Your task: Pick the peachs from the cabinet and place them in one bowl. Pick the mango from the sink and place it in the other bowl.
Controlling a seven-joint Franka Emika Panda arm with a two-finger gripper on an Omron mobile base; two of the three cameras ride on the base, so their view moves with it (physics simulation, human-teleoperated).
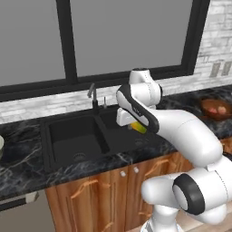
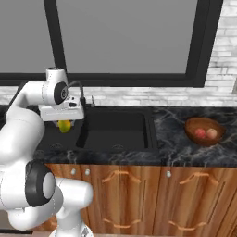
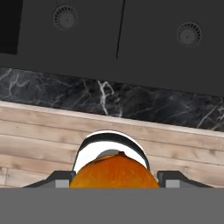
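white arm (image 2: 21, 125) bent forward at the elbow, wrist turned downward; gripper (image 2: 65, 126) pointing down, jaws closed on the mango (image 2: 65, 125) between the fingers.

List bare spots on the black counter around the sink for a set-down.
Bare black marble counter between the black double-basin sink and the dark-brown wooden bowl, plus the front strip. Crowded: that bowl, holding two reddish peaches, and the air in front of the sink, where the gripper holds the yellow-green mango.

The sink (image 2: 115, 127) sits in the counter (image 2: 185, 148) under the window (image 2: 125, 37), its faucet (image 2: 82, 95) behind the basins. The mango (image 2: 65, 125) hangs in front of the sink. Right of the sink, two peaches (image 2: 205, 133) lie in a bowl (image 2: 190, 127).
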